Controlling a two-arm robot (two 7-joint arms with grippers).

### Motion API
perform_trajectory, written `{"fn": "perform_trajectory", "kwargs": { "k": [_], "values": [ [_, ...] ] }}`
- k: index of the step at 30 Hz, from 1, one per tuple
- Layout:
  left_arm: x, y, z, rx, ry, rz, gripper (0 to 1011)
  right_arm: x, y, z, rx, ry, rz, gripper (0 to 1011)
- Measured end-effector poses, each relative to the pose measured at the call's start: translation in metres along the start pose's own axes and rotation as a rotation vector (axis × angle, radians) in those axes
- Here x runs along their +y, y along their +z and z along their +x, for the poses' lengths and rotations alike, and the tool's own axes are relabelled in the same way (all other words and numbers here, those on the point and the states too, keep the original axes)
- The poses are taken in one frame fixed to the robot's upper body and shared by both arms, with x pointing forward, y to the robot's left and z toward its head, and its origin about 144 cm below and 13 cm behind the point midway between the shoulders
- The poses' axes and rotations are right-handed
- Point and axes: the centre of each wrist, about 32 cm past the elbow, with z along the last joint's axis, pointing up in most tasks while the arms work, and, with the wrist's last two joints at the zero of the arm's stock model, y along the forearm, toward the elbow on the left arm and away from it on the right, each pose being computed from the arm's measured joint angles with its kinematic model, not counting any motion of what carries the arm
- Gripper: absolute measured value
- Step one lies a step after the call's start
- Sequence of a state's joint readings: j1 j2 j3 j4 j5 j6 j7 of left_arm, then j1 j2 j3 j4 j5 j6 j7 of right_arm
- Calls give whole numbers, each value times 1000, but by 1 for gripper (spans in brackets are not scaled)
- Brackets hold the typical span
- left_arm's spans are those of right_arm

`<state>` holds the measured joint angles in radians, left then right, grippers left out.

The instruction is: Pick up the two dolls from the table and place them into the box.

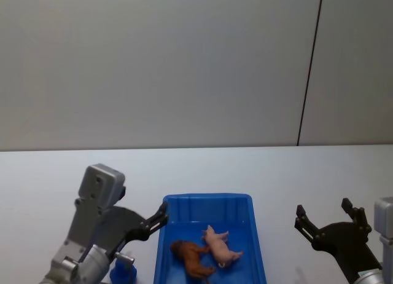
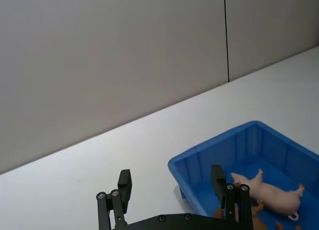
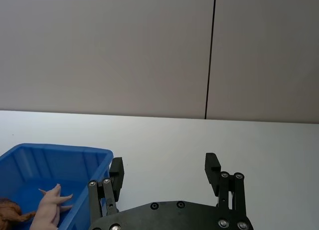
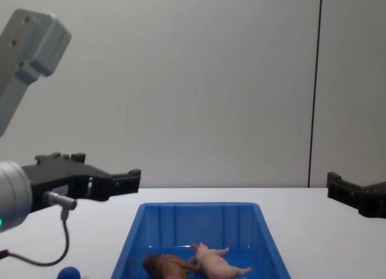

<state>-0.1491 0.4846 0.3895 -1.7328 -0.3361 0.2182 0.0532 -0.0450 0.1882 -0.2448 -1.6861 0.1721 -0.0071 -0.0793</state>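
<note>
Two dolls, a smooth pink pig (image 1: 221,248) and a furry brown animal (image 1: 191,260), lie toppled and touching on the near floor of the box (image 1: 207,198). Flanking its ribbed blue plastic walls, the left gripper (image 1: 161,217) and right gripper (image 1: 323,210) hang released and empty, with no doll left on the plain white surface (image 1: 55,173).

- soft, even, fairly bright diffuse light in every view.
- a faint, small shadow lies on the counter (image 2: 99,160) under the box (image 2: 224,150) corner.
</note>
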Motion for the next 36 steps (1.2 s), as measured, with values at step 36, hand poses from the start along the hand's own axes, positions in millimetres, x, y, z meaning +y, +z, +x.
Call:
{"fn": "perform_trajectory", "kwargs": {
  "k": [36],
  "values": [
    [21, -32, 27, 86, -36, 272, 1001, -1, 0, 0, 0, -4, 0, 1001]
  ]
}}
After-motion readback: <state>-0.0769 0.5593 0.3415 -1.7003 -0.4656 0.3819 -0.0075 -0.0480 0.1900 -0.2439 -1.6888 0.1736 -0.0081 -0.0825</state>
